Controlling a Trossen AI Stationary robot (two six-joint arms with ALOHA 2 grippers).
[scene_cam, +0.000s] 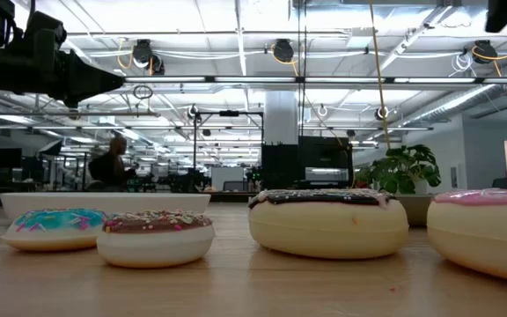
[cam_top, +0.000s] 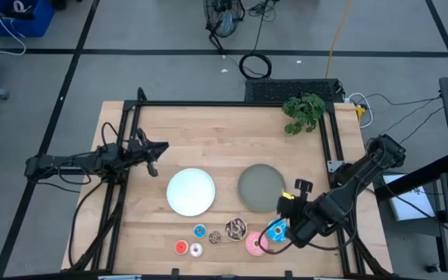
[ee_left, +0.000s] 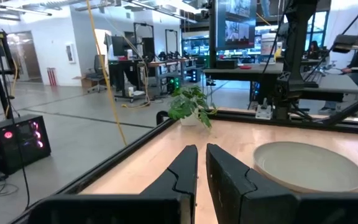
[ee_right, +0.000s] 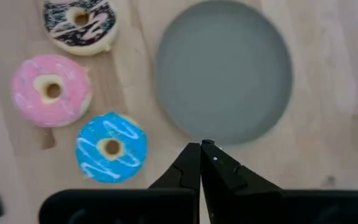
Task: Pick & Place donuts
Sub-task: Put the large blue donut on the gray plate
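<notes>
Seven donuts lie flat along the table's near edge. The large ones are brown with sprinkles, pink and blue. The tiny ones are blue, brown, red and white. My right gripper is shut, empty and above the table, over the grey plate's right rim, just beyond the large blue donut. My left gripper waits slightly open near the left edge.
A white plate lies left of the grey plate. A small potted plant stands at the far right corner. A dark frame rail borders the table. The low view shows the tiny blue donut, tiny brown donut, large brown donut and pink donut close up.
</notes>
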